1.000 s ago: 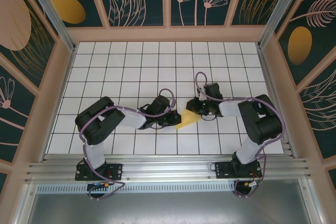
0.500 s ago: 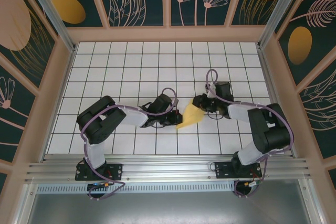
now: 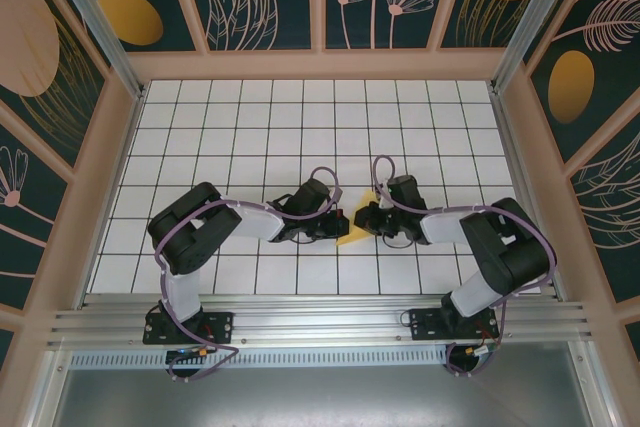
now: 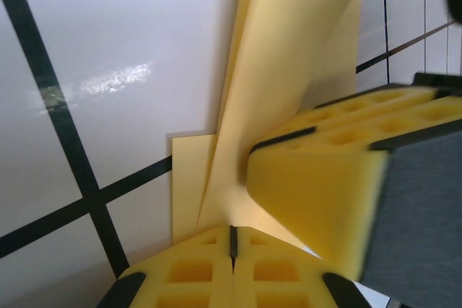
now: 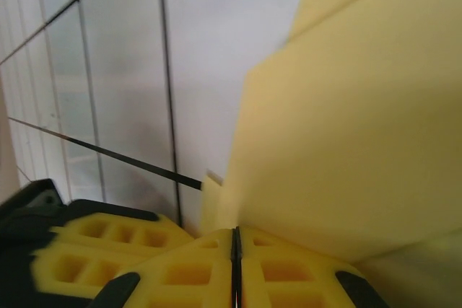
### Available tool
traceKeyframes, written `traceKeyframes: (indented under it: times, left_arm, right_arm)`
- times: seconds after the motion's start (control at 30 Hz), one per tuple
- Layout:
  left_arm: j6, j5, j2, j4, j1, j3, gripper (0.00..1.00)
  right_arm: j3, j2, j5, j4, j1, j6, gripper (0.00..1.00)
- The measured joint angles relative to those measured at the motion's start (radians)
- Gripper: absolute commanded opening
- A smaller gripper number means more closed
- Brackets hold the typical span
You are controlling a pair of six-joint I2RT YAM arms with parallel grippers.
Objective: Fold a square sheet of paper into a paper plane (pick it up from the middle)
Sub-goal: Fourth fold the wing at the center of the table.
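The yellow sheet of paper [image 3: 354, 230], folded into layers, lies on the white grid table between my two grippers near the middle front. My left gripper [image 3: 338, 221] is shut on its left end. In the left wrist view the folded paper [image 4: 289, 70] rises out of the closed left gripper [image 4: 232, 239], with the right gripper's yellow fingers [image 4: 317, 178] pressed against it. My right gripper [image 3: 364, 219] is shut on the paper's other side. In the right wrist view the paper [image 5: 346, 128] stands up from the closed right gripper [image 5: 235, 243]. Much of the paper is hidden under both grippers.
The table [image 3: 250, 127] is a white grid with open tiles behind and to both sides. Pink frame walls [image 3: 110, 147] close it in on three sides. An aluminium rail [image 3: 320, 322] holding both arm bases runs along the near edge.
My right gripper has moved slightly toward the near edge onto the paper and closed. The paper, spread wider half a second ago, now shows as a narrow sliver. The left arm has barely moved.
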Motion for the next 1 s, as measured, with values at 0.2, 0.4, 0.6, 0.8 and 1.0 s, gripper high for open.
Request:
traceKeyframes:
  times: [0.2,0.4,0.6,0.8,1.0]
  left_arm:
    - [0.004,-0.012,0.002,-0.002,-0.006,0.003,0.00]
    - [0.017,-0.032,0.002,-0.006,-0.015,0.006,0.00]
    - [0.024,-0.053,0.013,-0.010,-0.029,0.022,0.00]
    - [0.028,-0.073,0.015,-0.009,-0.039,0.027,0.00]
    - [0.031,-0.082,0.016,-0.010,-0.043,0.031,0.00]
  right_arm:
    - [0.000,0.004,0.010,0.007,-0.022,0.001,0.11]
    - [-0.001,0.007,-0.006,0.015,-0.154,-0.002,0.12]
    - [0.011,0.037,-0.078,0.020,-0.235,-0.011,0.12]
    - [0.039,0.075,-0.140,0.016,-0.330,-0.029,0.13]
    - [0.077,0.094,-0.150,-0.026,-0.398,-0.055,0.14]
